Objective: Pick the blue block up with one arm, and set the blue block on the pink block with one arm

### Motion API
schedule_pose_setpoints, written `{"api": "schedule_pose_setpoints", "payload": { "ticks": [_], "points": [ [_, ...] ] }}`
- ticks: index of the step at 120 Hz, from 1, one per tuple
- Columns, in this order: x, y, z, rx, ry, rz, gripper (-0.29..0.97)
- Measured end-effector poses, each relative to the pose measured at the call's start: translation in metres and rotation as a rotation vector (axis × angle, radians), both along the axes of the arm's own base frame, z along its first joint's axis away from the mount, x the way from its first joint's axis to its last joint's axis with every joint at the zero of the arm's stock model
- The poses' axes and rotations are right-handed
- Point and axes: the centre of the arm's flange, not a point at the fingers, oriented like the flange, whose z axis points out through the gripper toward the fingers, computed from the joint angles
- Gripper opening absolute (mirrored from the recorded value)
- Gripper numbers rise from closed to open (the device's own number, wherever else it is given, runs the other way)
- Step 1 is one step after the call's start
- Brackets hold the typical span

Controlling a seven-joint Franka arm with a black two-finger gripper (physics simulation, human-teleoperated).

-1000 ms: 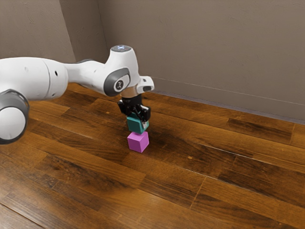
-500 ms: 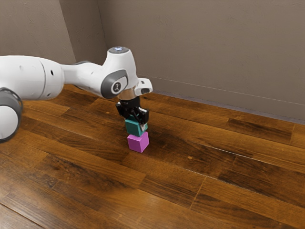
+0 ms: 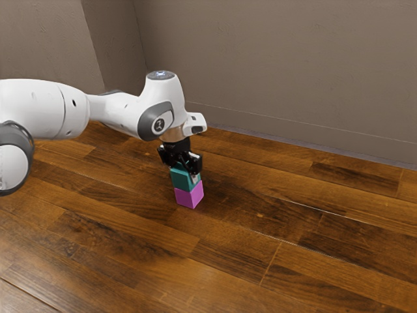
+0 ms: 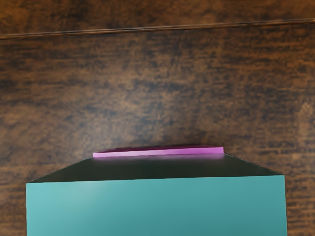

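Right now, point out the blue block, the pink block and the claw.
blue block (image 3: 184,180), exterior view, front face.
pink block (image 3: 189,197), exterior view, front face.
claw (image 3: 183,168), exterior view, midway between its fingertips.

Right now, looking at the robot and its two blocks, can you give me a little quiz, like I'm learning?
1. True or false: the blue block lies beside the pink block, apart from it.
2. What does the gripper hold between its fingers? A) the pink block B) the blue block C) nothing
3. Fill in: the block underneath is ____.
Key: 1 false, it is on top of the pink one; 2 B; 3 pink.
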Motion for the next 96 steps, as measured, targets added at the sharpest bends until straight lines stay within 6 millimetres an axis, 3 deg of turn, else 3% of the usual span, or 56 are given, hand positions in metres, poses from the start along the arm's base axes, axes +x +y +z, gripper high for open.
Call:
{"api": "schedule_pose_setpoints", "payload": {
  "ticks": [35,61,69,96],
  "points": [
    [0.001,0.0,0.001,-0.008,-0.005,-0.007,0.56],
    [0.001,-0.001,0.011,-0.008,-0.016,-0.014,0.64],
    [0.0,-0.001,0.022,-0.006,-0.028,-0.017,0.65],
    [-0.018,-0.016,0.1,-0.006,-0.042,-0.015,0.67]
  ]
}}
